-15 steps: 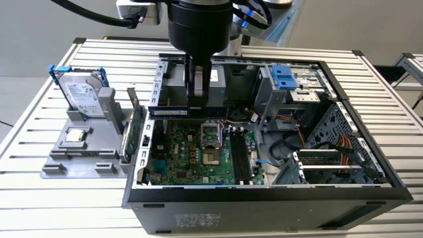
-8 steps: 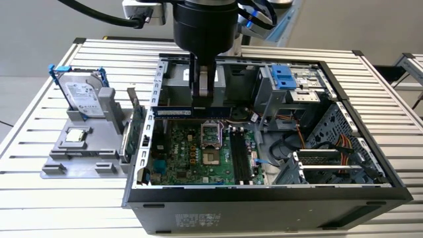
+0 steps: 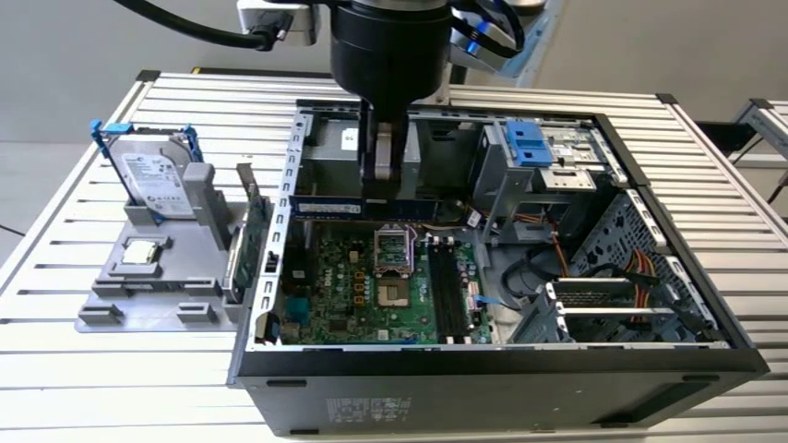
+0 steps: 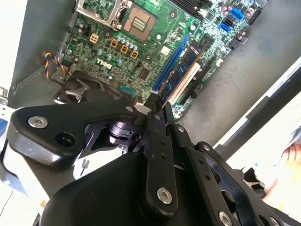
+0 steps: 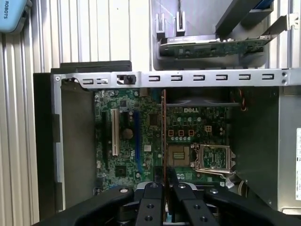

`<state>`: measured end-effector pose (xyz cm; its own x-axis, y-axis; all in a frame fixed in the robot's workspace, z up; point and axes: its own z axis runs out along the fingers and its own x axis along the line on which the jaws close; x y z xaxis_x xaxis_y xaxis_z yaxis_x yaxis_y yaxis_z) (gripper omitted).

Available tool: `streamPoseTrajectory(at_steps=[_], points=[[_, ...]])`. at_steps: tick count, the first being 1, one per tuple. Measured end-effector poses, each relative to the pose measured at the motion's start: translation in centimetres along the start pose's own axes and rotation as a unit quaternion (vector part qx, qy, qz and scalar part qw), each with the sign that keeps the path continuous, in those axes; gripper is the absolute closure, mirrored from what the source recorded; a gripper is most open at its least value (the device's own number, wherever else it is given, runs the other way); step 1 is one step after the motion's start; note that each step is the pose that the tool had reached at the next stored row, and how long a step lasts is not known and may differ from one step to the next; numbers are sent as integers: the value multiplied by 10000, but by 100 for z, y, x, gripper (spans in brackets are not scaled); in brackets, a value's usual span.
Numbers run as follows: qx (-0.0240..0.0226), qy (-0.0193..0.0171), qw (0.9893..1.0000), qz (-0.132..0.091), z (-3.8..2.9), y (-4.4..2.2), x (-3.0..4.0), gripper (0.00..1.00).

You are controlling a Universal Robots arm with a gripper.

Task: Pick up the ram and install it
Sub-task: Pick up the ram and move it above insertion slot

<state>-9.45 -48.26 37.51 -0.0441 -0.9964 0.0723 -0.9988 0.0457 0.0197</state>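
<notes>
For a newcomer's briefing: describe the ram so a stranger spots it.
Find the open computer case on the slatted table. Above its motherboard the gripper clamps the ram: a long, thin, dark stick held level, unlike the boxy hard drive racked outside.

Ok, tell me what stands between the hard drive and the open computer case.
In the exterior view, the green expansion card stands on edge between the hard drive and the computer case.

bench (image 3: 124, 388): ribbed bare metal, satin silver | case (image 3: 518, 388): grey sheet metal inside, black matt shell | motherboard (image 3: 357, 295): green lacquered board, glossy | ram (image 3: 327, 205): dark matt board | gripper (image 5: 162, 186): black matt links, bright steel screws | hard drive (image 3: 154, 180): shiny metal lid | holder (image 3: 148, 286): grey matt plastic
</notes>
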Motion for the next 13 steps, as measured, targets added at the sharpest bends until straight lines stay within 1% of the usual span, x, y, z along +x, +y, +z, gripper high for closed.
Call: streamPoseTrajectory(at_steps=[9,13], points=[[-16,-4,9998,219,-1,-62,-3,100],[-17,-5,9997,242,-2,-87,-4,100]])
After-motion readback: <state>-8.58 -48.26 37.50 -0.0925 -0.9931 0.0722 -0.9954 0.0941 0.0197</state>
